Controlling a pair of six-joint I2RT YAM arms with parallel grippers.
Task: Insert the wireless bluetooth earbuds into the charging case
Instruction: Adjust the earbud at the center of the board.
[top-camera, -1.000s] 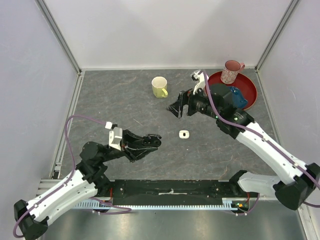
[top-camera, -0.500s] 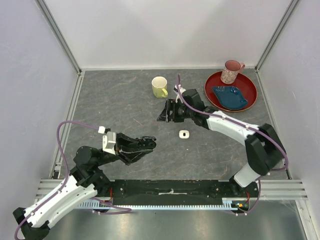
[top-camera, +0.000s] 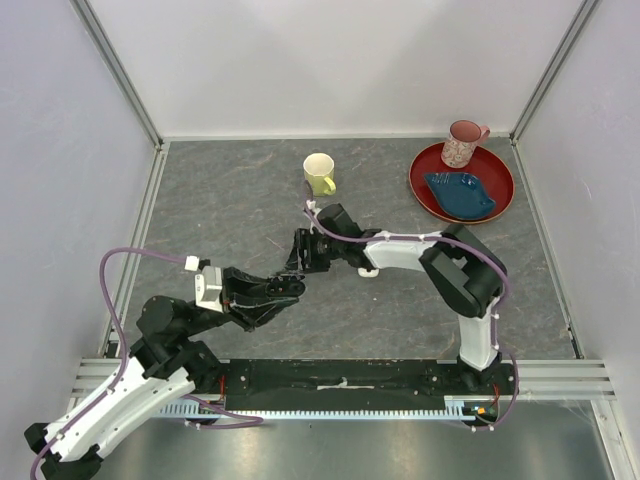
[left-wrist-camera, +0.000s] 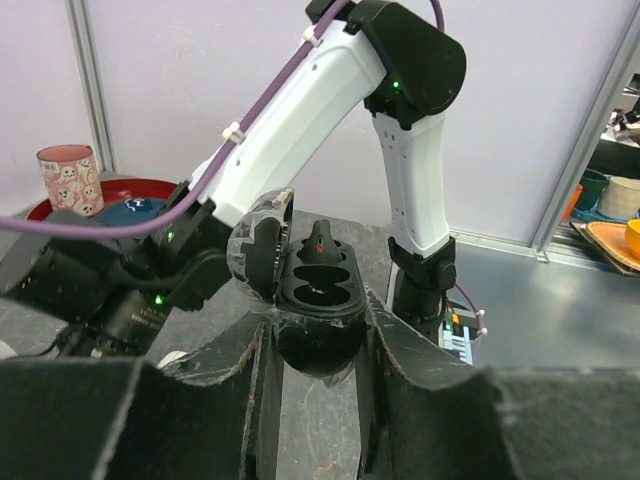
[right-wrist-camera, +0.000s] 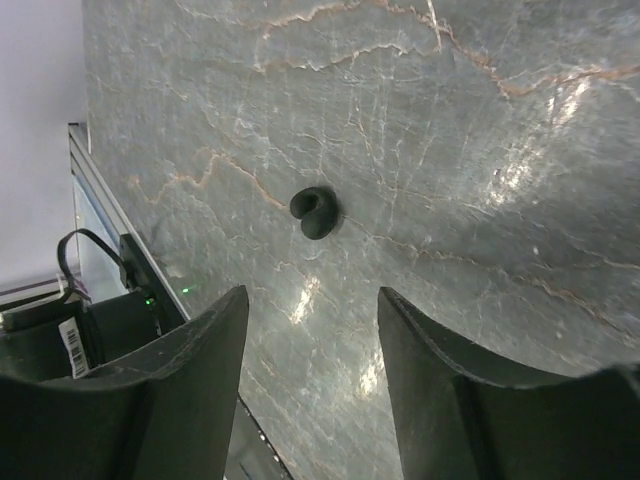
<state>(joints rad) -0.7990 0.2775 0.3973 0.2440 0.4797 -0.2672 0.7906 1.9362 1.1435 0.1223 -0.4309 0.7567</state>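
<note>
My left gripper (top-camera: 283, 290) is shut on an open black charging case (left-wrist-camera: 318, 292) and holds it above the table, lid (left-wrist-camera: 262, 245) up at the left. Two sockets in the case look empty. A small black piece with a red dot (left-wrist-camera: 320, 243) stands at its far rim. My right gripper (top-camera: 300, 255) is open, just beyond the case. In the right wrist view its jaws (right-wrist-camera: 312, 300) stand wide apart above the table. One black earbud (right-wrist-camera: 314, 212) lies ahead of them, untouched. No white earbud shows clearly.
A yellow mug (top-camera: 319, 174) stands at the back centre. A red plate (top-camera: 500, 185) at the back right carries a blue dish (top-camera: 460, 194) and a pink cup (top-camera: 463, 143). The right forearm (top-camera: 400, 250) stretches across the table's middle.
The right arm has swung left from beside the red plate and now reaches in front of the left gripper. The left gripper has drawn back a little towards the left with the case.
</note>
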